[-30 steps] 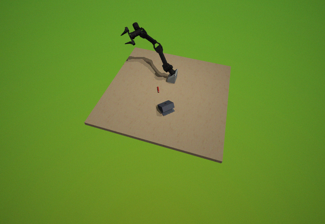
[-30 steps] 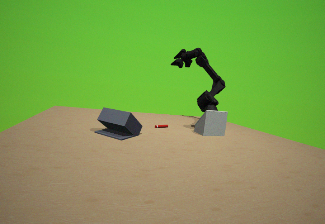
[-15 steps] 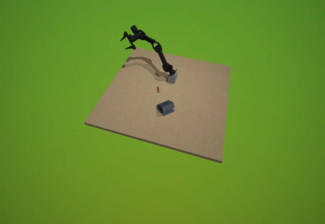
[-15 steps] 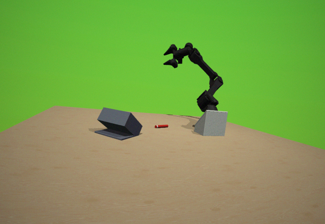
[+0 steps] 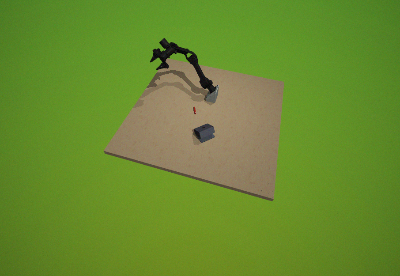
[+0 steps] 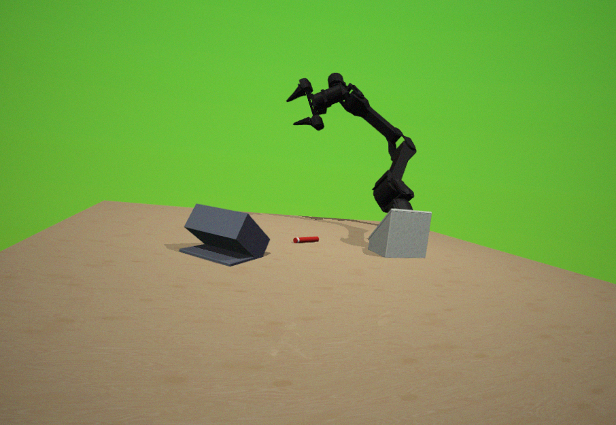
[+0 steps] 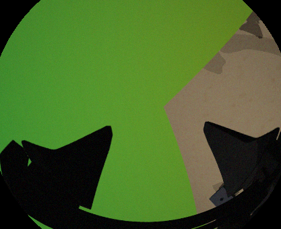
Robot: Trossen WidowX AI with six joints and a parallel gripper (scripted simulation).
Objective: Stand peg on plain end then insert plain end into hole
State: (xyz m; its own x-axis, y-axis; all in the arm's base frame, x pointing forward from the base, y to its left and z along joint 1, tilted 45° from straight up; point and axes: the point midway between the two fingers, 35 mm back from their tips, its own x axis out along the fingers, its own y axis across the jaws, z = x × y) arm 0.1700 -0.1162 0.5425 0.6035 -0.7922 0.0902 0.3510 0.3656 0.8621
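Observation:
A red peg [image 5: 194, 110] [image 6: 307, 239] lies on its side on the table, between the robot's base and the panel. Its white band is at the end towards the panel. The dark grey sloped panel block [image 5: 204, 133] [image 6: 219, 220] stands on the table; its hole [image 5: 203, 127] shows as a dark spot in the face. In the wrist view the block [image 7: 217, 197] shows partly behind a finger, with the hole visible. My gripper [image 5: 153, 66] [image 6: 289, 112] [image 7: 160, 128] is open and empty, raised high and far from the peg, out at the table's edge.
The tan table [image 5: 239, 156] [image 6: 308, 360] [image 7: 257, 91] bears everything. The light grey wedge-shaped robot base [image 5: 212, 96] [image 6: 408, 233] stands on it behind the peg. The arm's shadows fall across the table towards its edge. Beyond the edges is a green background.

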